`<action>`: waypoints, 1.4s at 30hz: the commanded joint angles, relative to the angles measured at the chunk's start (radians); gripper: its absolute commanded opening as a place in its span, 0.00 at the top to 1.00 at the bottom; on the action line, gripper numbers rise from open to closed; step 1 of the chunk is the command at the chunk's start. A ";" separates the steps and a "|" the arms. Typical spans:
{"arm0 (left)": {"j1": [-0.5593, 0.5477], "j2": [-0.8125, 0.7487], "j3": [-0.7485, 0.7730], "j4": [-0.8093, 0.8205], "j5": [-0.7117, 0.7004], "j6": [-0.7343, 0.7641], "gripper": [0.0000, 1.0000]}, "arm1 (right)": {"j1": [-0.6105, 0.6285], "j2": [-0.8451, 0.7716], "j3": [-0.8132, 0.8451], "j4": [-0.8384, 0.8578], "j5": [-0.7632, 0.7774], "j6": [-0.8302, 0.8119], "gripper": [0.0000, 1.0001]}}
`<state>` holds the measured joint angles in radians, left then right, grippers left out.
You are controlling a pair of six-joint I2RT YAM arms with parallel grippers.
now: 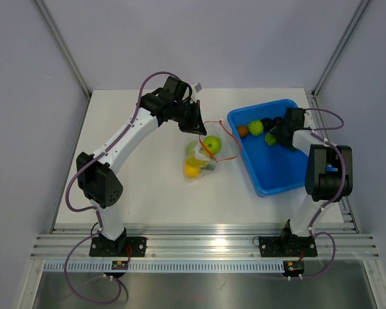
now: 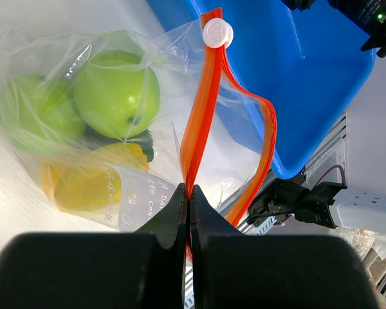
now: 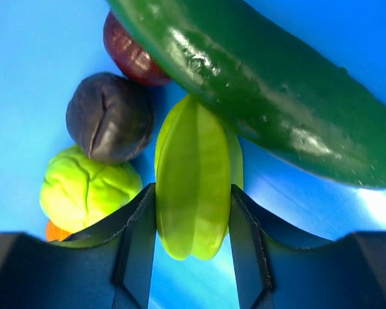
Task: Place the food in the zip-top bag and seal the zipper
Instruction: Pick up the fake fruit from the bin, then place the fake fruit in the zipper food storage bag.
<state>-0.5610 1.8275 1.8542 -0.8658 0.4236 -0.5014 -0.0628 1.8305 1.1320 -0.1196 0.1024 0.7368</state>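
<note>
The zip-top bag (image 1: 199, 158) lies on the table (image 1: 148, 193) just left of the blue tray (image 1: 276, 174), with green apples (image 2: 116, 93) and a yellow fruit (image 2: 87, 187) inside. We see the left gripper (image 2: 190, 199) pinched tight on the zipper (image 2: 202, 109). In the tray, the right gripper (image 3: 193, 193) has its jaws half-wide, pressing both sides of a green star fruit (image 3: 194, 161).

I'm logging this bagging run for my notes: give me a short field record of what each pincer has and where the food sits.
Left pincer: shut on the zipper at the bag's mouth
Right pincer: fingers against both sides of a star fruit in the blue tray
Zip-top bag: unsealed; holds a green apple, a yellow fruit
Tray also holds: cucumber, dark purple fruit
</note>
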 commanded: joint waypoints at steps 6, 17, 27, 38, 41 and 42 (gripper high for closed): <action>-0.005 -0.042 -0.013 0.033 0.018 0.017 1.00 | -0.005 -0.281 -0.118 -0.032 0.000 -0.053 0.72; -0.008 -0.031 -0.023 0.073 0.041 -0.015 1.00 | 0.159 -0.714 -0.147 -0.183 -0.158 -0.137 0.73; -0.014 -0.048 0.000 0.065 0.030 -0.023 1.00 | 0.546 -0.590 0.026 -0.253 -0.109 -0.186 0.68; -0.014 -0.065 -0.004 0.051 0.021 -0.012 1.00 | 0.623 -0.471 0.144 -0.342 0.024 -0.283 0.05; -0.014 -0.066 -0.013 0.057 0.021 -0.012 1.00 | 0.601 -0.523 0.161 -0.394 0.178 -0.336 0.06; -0.014 -0.065 -0.012 0.057 0.021 -0.012 1.00 | 0.589 -0.534 0.160 -0.400 0.207 -0.358 0.07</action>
<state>-0.5705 1.8256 1.8339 -0.8371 0.4335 -0.5171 0.5507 1.3849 1.2263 -0.4889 0.1287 0.4633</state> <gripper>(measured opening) 0.005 0.943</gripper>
